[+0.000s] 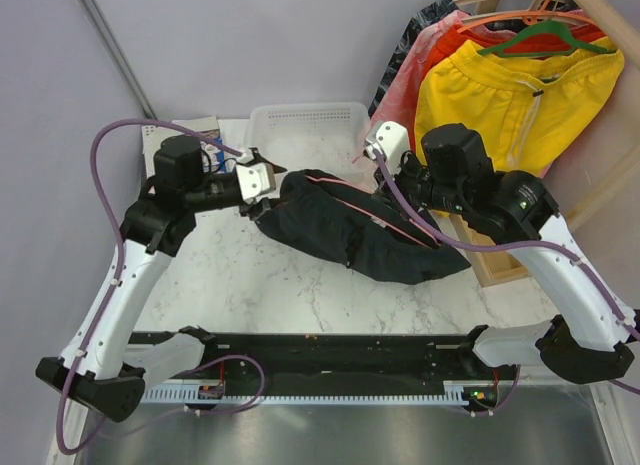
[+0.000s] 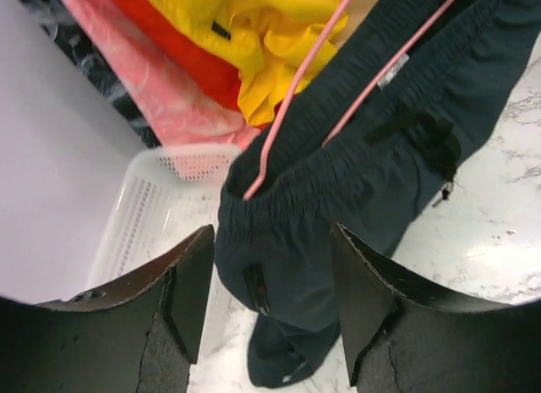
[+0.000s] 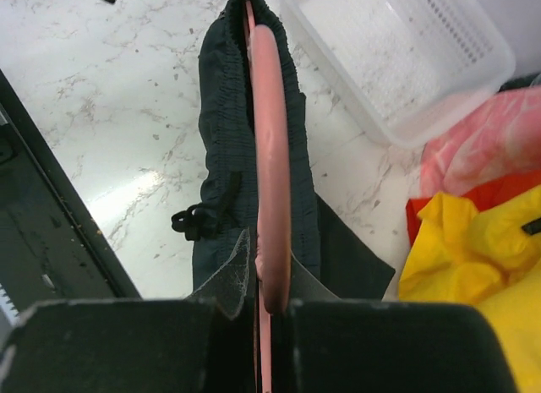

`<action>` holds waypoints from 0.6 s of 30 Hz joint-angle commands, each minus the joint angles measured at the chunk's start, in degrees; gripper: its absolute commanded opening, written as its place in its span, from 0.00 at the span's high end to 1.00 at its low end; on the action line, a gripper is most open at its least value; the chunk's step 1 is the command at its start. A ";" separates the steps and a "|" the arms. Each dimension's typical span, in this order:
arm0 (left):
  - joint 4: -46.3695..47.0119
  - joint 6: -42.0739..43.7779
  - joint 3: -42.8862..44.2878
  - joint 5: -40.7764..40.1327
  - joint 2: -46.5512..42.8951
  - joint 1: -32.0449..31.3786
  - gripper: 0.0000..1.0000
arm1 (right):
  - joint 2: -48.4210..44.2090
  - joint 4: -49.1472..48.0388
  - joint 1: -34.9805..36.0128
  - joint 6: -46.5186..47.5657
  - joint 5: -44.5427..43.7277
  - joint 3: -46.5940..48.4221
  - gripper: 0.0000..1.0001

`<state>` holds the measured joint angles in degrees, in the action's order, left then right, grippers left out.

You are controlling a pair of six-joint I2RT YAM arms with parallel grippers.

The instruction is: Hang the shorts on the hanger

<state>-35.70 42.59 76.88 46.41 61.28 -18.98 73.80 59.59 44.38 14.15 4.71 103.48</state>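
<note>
shorts [image 1: 360,230], soft navy, on thin pink hanger [image 3: 272,156]; right gripper [image 3: 266,285] pinches it, left gripper [image 2: 272,232] spread.

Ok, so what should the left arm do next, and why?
Probably ease the left gripper forward and close on the shorts at the waistband: its jaws stand open just short of it, while the right gripper clamps the hanger, which already runs inside the waistband.

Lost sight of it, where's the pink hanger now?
The hanger is mid-table in the top view, threaded through the shorts' waistband, beside the white basket, gripped by the right tool.
</note>
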 commanded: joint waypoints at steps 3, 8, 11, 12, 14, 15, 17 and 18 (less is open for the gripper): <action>14.25 0.56 1.25 -12.30 4.11 -15.45 0.39 | 0.03 -0.44 -0.08 -16.00 -3.84 1.81 1.00; 16.72 5.65 2.31 -15.39 8.24 -23.36 0.44 | -0.67 -1.41 -0.17 -20.74 -2.07 0.32 1.00; 18.03 9.08 1.25 -17.66 9.12 -27.67 0.45 | -1.64 -3.16 -0.17 -22.06 -1.29 -2.14 1.00; 19.08 9.53 0.99 -18.19 9.99 -28.47 0.45 | -1.73 -3.69 -0.17 -22.32 -0.50 -2.49 1.00; 19.70 11.54 0.90 -20.74 10.88 -30.75 0.45 | -1.82 -3.87 -0.17 -22.76 0.91 -2.76 1.00; 20.40 12.34 0.73 -21.71 11.67 -31.46 0.45 | -1.82 -4.04 -0.26 -23.03 1.52 -2.93 1.00; 20.85 14.88 0.46 -24.43 12.37 -33.30 0.49 | -2.08 -4.05 -0.17 -23.03 3.37 -3.63 1.00; 20.85 15.33 0.46 -25.14 12.64 -33.66 0.52 | -2.26 -4.13 -0.17 -23.20 3.72 -3.99 1.00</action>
<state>-18.94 51.37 76.99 27.20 72.64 -50.24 73.45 59.55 44.34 -6.09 5.04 99.88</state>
